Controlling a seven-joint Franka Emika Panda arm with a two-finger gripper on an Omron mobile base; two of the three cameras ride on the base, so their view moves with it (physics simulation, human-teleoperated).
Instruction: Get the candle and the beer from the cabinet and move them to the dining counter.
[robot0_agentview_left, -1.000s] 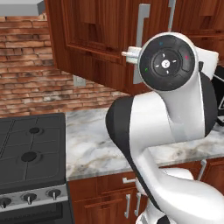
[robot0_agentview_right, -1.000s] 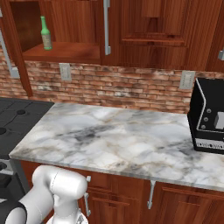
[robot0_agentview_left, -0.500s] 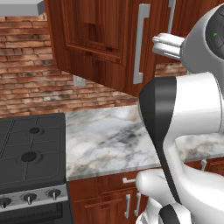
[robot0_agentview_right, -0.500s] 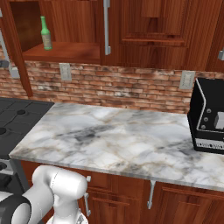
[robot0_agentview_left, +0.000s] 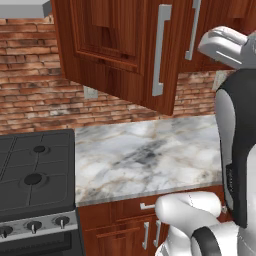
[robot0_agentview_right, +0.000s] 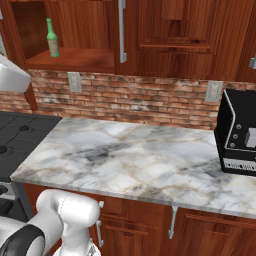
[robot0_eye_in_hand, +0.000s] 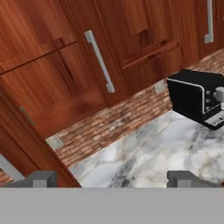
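Observation:
The beer (robot0_agentview_right: 52, 37), a slim green bottle, stands upright on the shelf of the open cabinet (robot0_agentview_right: 75, 59) at the upper left of the right base view. The candle is hidden and the dining counter is out of view. In the left base view the cabinet's open door (robot0_agentview_left: 117, 55) swings out toward me, its long silver handle (robot0_agentview_left: 159, 50) on the near edge. My gripper (robot0_eye_in_hand: 111, 179) is open, its two dark fingertips (robot0_eye_in_hand: 40, 178) far apart with nothing between them. It hangs in the air, pointing at the closed cabinet doors (robot0_eye_in_hand: 87, 57), apart from the bottle.
A marble worktop (robot0_agentview_right: 140, 155) backed by red brick runs below the cabinets. A black appliance (robot0_agentview_right: 239, 132) sits at its right end and a dark stove (robot0_agentview_left: 35, 175) at its left. Drawer units lie under the worktop.
The arm has swung up and to the right in the left base view. A white link now shows at the left edge of the right base view. The bottle has not moved.

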